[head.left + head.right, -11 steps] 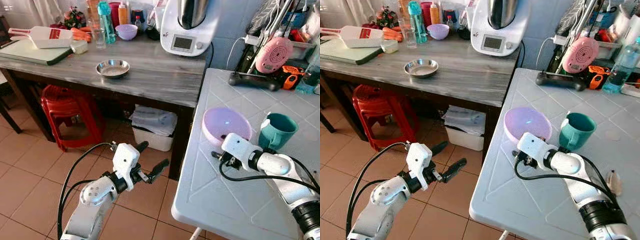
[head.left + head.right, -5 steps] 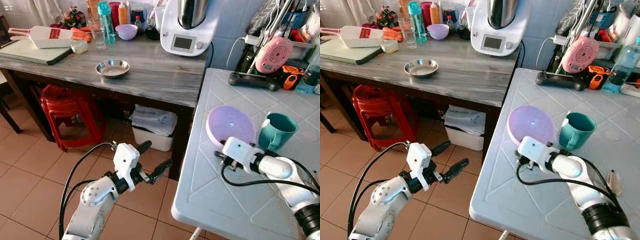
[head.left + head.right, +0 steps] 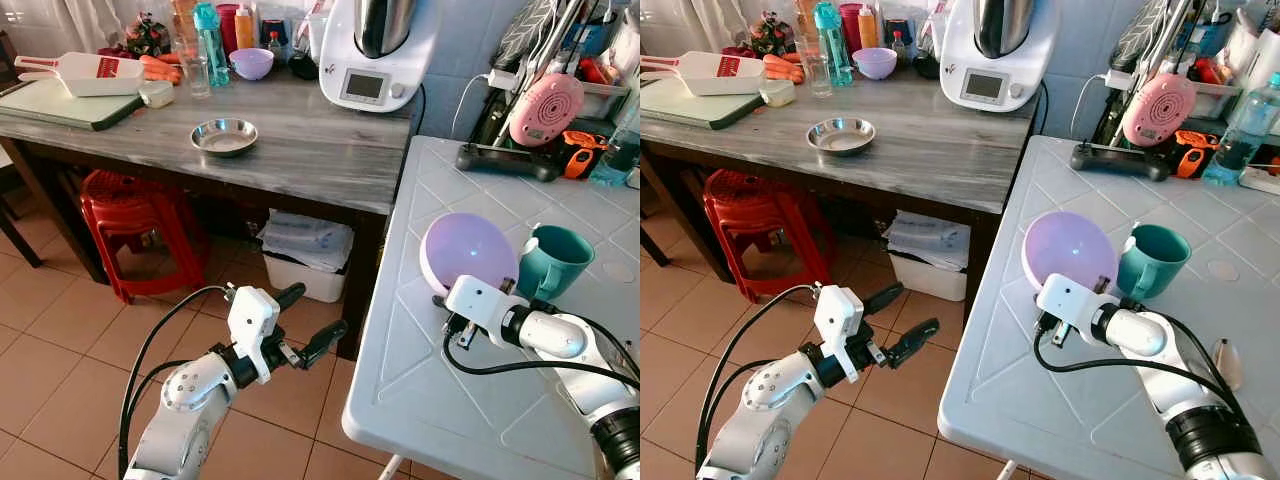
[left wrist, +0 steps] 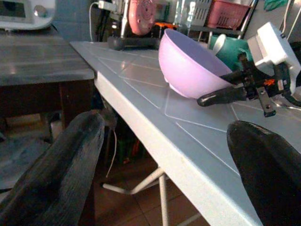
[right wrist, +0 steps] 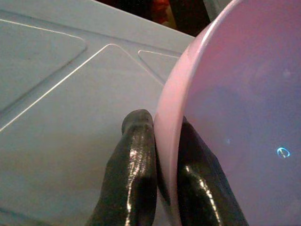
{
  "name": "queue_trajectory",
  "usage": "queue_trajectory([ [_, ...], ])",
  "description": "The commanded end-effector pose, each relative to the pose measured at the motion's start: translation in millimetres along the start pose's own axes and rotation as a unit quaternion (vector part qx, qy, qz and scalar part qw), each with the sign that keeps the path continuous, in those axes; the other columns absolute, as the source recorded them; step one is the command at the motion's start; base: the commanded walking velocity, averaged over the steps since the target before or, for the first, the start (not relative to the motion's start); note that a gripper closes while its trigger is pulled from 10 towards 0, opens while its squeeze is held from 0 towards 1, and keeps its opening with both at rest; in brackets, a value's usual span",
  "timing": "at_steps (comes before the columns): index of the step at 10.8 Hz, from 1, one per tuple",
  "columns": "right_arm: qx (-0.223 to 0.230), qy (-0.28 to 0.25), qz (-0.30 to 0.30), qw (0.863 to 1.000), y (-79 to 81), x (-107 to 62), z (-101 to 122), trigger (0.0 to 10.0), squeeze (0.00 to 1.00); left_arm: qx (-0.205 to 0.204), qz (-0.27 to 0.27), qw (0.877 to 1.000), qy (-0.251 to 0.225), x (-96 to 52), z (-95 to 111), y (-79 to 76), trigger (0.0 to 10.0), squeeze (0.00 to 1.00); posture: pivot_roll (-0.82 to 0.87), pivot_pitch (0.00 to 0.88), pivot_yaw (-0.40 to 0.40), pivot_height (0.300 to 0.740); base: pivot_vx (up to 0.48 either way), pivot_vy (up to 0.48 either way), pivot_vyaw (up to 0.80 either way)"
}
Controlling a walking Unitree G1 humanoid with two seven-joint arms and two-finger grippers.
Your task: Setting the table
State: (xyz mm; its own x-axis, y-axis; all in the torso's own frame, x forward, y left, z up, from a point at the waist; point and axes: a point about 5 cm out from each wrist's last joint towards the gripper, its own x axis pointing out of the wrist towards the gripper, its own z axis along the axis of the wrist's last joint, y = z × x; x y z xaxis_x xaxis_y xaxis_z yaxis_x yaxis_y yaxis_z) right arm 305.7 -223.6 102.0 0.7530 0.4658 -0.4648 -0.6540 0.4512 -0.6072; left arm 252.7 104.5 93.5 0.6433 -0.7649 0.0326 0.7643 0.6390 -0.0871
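A lilac plastic bowl [image 3: 467, 250] is tilted up on the white tiled table [image 3: 480, 400], its near rim pinched by my right gripper [image 3: 447, 302]. The right wrist view shows the rim [image 5: 170, 141] clamped between the two black fingers [image 5: 136, 174]. Touching the bowl on its right stands a teal mug [image 3: 553, 261]. My left gripper [image 3: 310, 320] hangs open over the floor, left of the table, with nothing between its fingers. In the left wrist view the bowl [image 4: 188, 66] and my right gripper [image 4: 221, 96] appear across the table edge.
A grey wooden counter [image 3: 300, 150] behind holds a steel dish [image 3: 224, 136], a small purple bowl [image 3: 250, 63], bottles and a white kitchen machine [image 3: 375, 50]. A red stool [image 3: 130, 215] stands beneath it. Chargers and a pink device [image 3: 546, 108] crowd the table's far end.
The right gripper has tipped the lilac bowl further upright and shifted it slightly right, towards the mug. The left arm has barely moved.
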Motion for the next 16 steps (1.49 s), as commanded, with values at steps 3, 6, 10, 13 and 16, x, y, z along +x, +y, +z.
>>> queue_trajectory([
  [3, -0.002, -0.009, -0.014, 1.000, -7.2, -0.5, 2, 0.0, 0.00, -0.002, -0.010, 1.000, -0.002, 0.3, 3, -1.7, 10.0, 0.00, -0.03, 0.000, -0.016, 0.740, 0.000, 0.000, 0.00],
  [6, 0.053, -0.087, -0.102, 0.990, -9.3, 7.5, 34, 2.3, 0.00, -0.017, 0.178, 0.984, 0.006, -0.6, 1, 42.0, 10.0, 0.00, -0.02, 0.000, -0.020, 0.740, 0.000, 0.000, 0.00],
  [10, 0.158, -0.147, -0.194, 0.957, 6.3, 0.8, 56, 10.0, 0.00, -0.031, 0.278, 0.960, -0.007, 2.3, 3, 60.5, 10.0, 0.00, -0.03, 0.000, -0.007, 0.740, 0.000, 0.000, 0.00],
  [13, 0.186, -0.164, -0.233, 0.940, 7.2, -1.7, 73, 10.0, 0.00, -0.031, 0.278, 0.960, -0.018, 7.9, 9, 63.7, 10.0, 0.00, -0.04, 0.000, -0.005, 0.740, 0.000, 0.086, -0.17],
  [16, 0.183, -0.168, -0.225, 0.942, 11.9, -0.2, 79, 10.0, 0.00, -0.031, 0.276, 0.960, -0.017, 10.1, 6, 62.4, 10.0, 0.00, -0.03, 0.000, -0.012, 0.740, 0.000, 0.276, -0.48],
])
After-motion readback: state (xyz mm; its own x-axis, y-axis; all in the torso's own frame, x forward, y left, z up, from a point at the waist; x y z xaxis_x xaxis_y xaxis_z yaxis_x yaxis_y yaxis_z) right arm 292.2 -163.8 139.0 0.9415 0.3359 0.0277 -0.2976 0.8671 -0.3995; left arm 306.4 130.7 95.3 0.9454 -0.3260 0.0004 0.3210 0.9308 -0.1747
